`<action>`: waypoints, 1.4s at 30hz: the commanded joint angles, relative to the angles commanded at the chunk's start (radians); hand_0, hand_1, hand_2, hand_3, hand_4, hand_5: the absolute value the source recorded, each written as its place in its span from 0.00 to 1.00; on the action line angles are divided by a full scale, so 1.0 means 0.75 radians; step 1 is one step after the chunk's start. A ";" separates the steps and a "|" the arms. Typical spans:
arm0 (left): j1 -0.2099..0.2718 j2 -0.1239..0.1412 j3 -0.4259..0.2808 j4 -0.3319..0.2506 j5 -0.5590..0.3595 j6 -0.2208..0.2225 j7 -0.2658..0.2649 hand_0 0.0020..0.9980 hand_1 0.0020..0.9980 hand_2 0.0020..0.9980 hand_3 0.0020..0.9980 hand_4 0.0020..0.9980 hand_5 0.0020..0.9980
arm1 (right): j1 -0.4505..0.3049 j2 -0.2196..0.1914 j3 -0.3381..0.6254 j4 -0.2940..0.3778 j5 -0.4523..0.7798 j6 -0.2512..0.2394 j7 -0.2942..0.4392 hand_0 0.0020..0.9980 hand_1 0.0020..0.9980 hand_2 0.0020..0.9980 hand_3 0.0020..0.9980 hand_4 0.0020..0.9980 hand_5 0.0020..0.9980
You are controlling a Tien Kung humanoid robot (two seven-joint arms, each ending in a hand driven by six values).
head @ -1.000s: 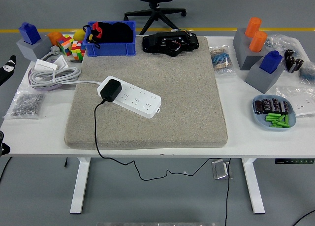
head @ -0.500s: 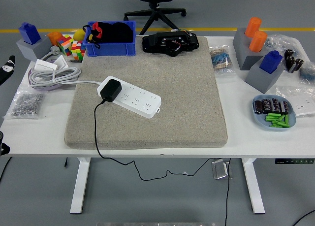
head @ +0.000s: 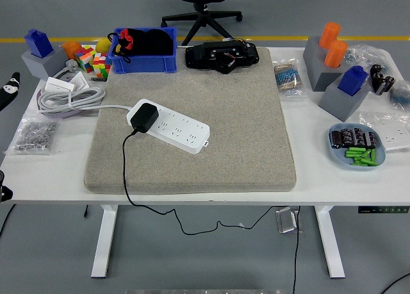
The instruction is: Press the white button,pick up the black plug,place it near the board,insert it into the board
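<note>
On the mat (head: 192, 140), the plug (head: 144, 116) sits in the board's (head: 173, 125) left end. No writing is readable. Blue bin (head: 143, 54) lies beyond. Neither robot hand's state shows.

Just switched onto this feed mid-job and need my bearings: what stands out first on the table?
A white power strip lies at an angle on the grey mat in the table's middle, with the black plug seated at its left end and its black cord trailing off the near edge. Behind it a blue bin sits at the mat's far left corner. No robot hand reaches over the mat.
</note>
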 joint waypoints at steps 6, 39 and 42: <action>0.001 0.001 0.007 0.001 -0.002 -0.002 0.000 0.80 0.80 0.74 0.72 0.76 0.31 | -0.001 -0.002 -0.007 0.000 0.004 0.002 -0.001 0.77 0.65 0.66 0.62 0.66 0.42; 0.014 -0.007 0.003 -0.002 -0.004 -0.012 -0.007 0.80 0.79 0.73 0.71 0.75 0.30 | -0.007 0.010 0.001 -0.006 0.001 0.005 -0.006 0.77 0.65 0.65 0.62 0.66 0.43; 0.010 -0.007 0.004 -0.003 -0.005 -0.012 -0.008 0.80 0.79 0.73 0.71 0.75 0.30 | -0.006 0.010 0.002 -0.005 0.000 0.005 -0.006 0.77 0.65 0.65 0.62 0.66 0.43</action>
